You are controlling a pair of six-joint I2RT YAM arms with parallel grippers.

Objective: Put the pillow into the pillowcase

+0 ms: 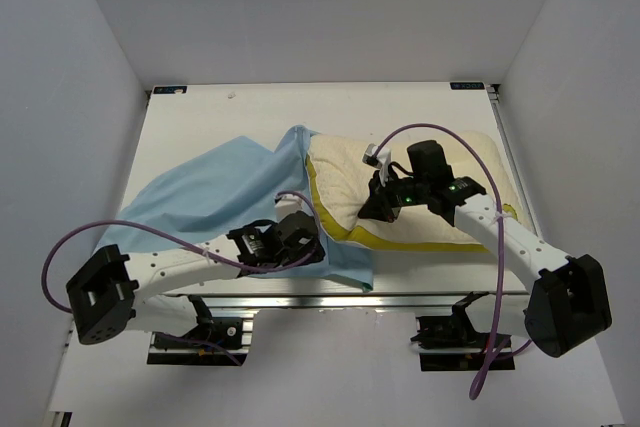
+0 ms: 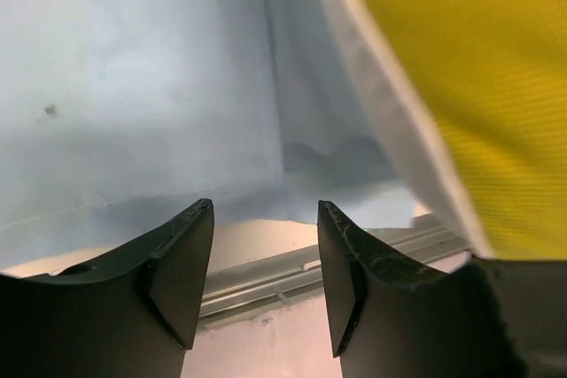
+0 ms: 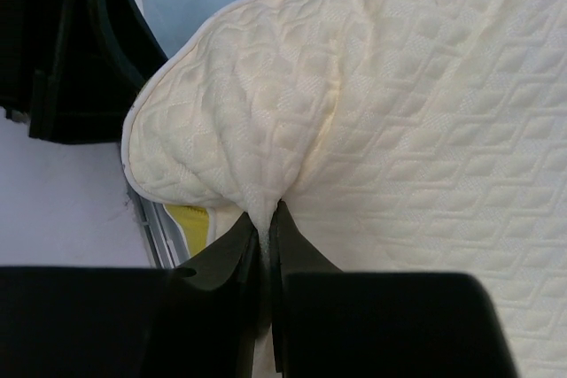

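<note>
Top external view: left of the pillow (image 1: 340, 182), touching its end, lies the limp pillowcase (image 1: 200, 197). The left gripper (image 1: 275, 242) hovers over the case's near hem, jaws parted, empty. The right gripper (image 1: 385, 197) is clamped on a fold of the pillow's top. Insertion looks barely begun. Next, the left gripper must lift the hem, because the case's flat mouth blocks entry.

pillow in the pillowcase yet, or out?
Out. In the top view nearly all of the pillow lies bare; only its left end meets the pillowcase. Whether that end sits inside the opening: cannot tell.
</note>
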